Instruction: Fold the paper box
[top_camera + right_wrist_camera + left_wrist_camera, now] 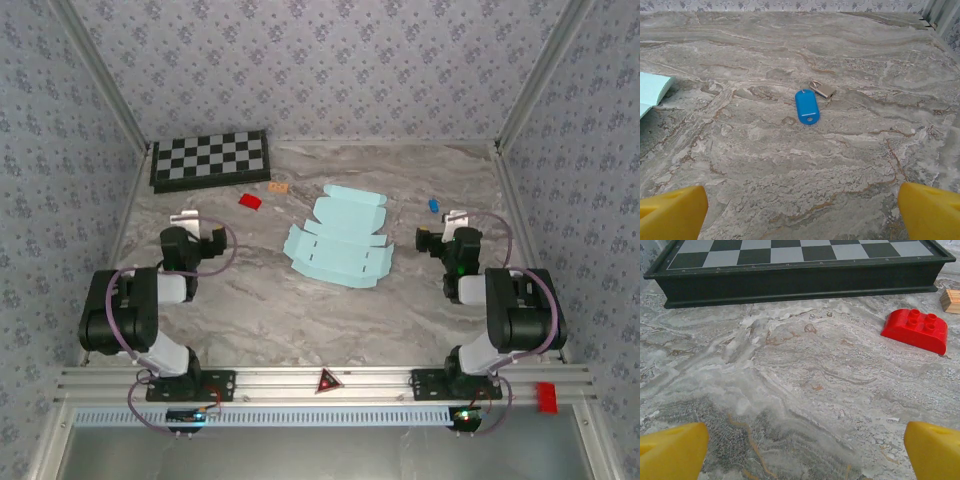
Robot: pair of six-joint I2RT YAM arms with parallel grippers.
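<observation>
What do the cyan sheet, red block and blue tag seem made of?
Paper box: thin matte card, probably; die-cut flaps lie flat. Red block: glossy moulded plastic, studs on top. Blue tag: smooth plastic, apparently; slight sheen.

Flat paper box point(340, 240) mid-table, checkerboard point(210, 158) far left

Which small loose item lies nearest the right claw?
The blue key tag, right of the paper box; the red block and wooden piece lie left of it.

One paper box point(340, 240), one checkerboard point(210, 158)
</observation>
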